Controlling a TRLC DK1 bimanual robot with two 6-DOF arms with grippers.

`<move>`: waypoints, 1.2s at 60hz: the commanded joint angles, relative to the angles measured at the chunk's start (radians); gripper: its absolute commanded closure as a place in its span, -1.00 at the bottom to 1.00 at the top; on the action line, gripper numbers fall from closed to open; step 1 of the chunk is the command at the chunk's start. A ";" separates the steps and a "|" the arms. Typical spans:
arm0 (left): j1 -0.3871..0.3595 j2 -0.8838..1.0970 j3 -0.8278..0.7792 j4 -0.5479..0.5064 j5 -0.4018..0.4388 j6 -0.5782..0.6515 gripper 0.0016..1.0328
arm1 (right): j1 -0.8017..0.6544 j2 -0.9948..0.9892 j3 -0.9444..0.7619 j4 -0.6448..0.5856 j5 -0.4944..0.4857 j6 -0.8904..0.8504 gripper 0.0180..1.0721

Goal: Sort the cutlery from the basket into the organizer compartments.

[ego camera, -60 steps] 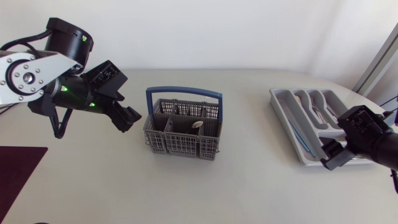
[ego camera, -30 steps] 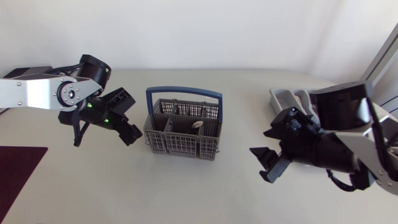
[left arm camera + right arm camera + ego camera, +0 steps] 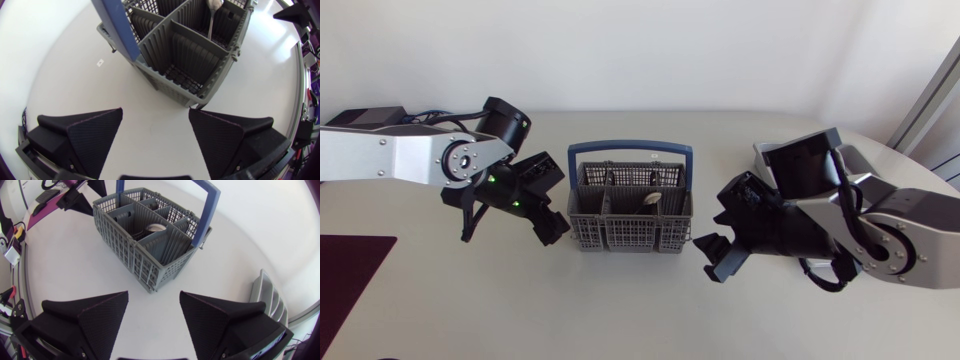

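The grey cutlery basket (image 3: pixel 630 208) with a blue handle (image 3: pixel 630 150) stands mid-table. A spoon (image 3: pixel 650 198) stands in one of its near compartments; its bowl also shows in the right wrist view (image 3: pixel 156 228) and its stem in the left wrist view (image 3: pixel 211 25). My left gripper (image 3: pixel 556 218) is open at the basket's left end, with the basket's corner (image 3: pixel 192 100) just ahead of the gap between the fingers (image 3: pixel 155 114). My right gripper (image 3: pixel 708 257) is open and empty just right of the basket (image 3: pixel 150 245). My right arm hides most of the grey organizer (image 3: pixel 768 155).
A dark purple mat (image 3: pixel 350 270) lies at the table's front left edge. Beside my right gripper, one corner of the organizer (image 3: pixel 265 295) shows. Bare table stretches in front of the basket.
My right arm has swung left from the organizer to beside the basket. My left gripper has moved right, up to the basket's end. The basket has shifted slightly right and turned.
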 commanded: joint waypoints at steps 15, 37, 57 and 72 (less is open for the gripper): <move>-0.039 -0.002 0.028 0.006 0.018 -0.021 -0.77 | -0.084 0.042 0.173 -0.108 -0.129 0.203 -0.41; -0.007 -0.189 -0.046 0.009 0.024 0.025 -0.77 | -0.106 0.232 0.381 -0.277 -0.292 0.347 -0.50; -0.016 -0.289 -0.076 0.044 0.108 0.030 -0.77 | -0.076 0.296 0.444 -0.274 -0.280 0.414 -0.50; -0.024 -0.295 -0.112 0.109 0.128 0.027 -0.77 | -0.057 0.339 0.450 -0.270 -0.266 0.442 -0.49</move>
